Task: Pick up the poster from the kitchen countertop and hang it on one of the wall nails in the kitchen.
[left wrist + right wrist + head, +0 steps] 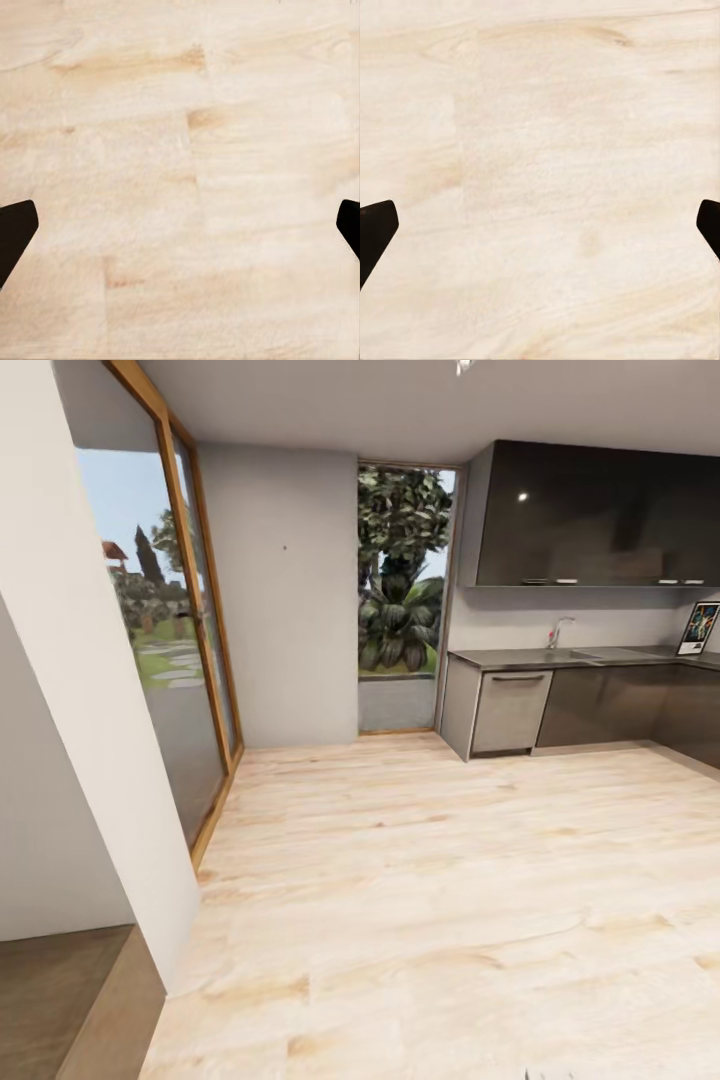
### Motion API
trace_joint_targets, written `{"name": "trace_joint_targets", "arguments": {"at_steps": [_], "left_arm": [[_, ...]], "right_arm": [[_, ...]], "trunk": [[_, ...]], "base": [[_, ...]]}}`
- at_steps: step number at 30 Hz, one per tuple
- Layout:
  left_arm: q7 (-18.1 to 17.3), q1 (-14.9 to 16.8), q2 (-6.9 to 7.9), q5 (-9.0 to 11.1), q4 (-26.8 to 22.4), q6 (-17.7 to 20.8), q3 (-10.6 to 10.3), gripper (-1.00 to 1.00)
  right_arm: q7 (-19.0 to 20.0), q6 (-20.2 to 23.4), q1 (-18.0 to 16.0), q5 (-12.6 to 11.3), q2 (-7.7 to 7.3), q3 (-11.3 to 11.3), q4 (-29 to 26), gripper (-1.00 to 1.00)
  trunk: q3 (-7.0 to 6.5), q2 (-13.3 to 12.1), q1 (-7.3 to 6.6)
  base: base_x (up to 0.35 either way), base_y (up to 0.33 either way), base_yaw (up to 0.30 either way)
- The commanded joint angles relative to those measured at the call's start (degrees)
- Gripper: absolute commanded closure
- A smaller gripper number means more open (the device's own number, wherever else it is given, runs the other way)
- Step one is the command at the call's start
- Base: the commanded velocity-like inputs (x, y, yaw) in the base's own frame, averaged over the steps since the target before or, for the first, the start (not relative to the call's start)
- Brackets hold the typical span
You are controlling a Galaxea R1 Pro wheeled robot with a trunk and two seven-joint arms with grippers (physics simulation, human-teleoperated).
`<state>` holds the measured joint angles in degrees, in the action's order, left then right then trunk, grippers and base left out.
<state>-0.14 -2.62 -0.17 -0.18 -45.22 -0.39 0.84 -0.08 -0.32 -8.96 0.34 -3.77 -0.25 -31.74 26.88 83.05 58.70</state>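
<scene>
home kitchen, grey L-shaped worktop (520,658) with chrome tap (556,632), glossy dark wall cabinets (600,515), built-in dishwasher front (510,710), pale wood floor (450,920), tall garden-facing windows (400,590)

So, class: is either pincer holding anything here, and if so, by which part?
Nothing is held. The left pincer and right pincer are both open over bare wooden floor; the poster stands on the countertop.

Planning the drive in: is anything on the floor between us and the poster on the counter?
Nothing visible. The poster stands on the kitchen countertop at far right, across bare wooden floor. Left gripper and right gripper are open, pointing at the floor. A wall nail shows on the far wall.
</scene>
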Motion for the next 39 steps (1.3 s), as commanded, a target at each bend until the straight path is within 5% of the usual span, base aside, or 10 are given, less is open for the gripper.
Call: {"name": "trace_joint_targets", "arguments": {"at_steps": [1,21,39], "left_arm": [[-0.02,-0.01,-0.01,-0.01,-0.02,-0.08,0.06,-1.0],[-0.12,-0.02,0.08,0.01,0.4,-0.06,0.12,-1.0],[-0.03,-0.02,0.08,0.01,0.44,-0.14,0.13,-1.0]], "right_arm": [[-0.01,-0.03,-0.01,0.06,0.0,-0.02,0.06,-1.0],[0.04,-0.04,0.07,0.06,0.04,0.05,2.53,-1.0],[-0.01,-0.05,0.07,0.02,-0.04,-0.11,2.63,-1.0]], "trunk": [[0.05,0.02,0.03],[0.04,0.02,0.03],[-0.25,0.02,0.03]], "base": [[0.279,-0.059,0.0],[0.317,-0.08,-0.004],[0.312,-0.166,-0.184]]}}
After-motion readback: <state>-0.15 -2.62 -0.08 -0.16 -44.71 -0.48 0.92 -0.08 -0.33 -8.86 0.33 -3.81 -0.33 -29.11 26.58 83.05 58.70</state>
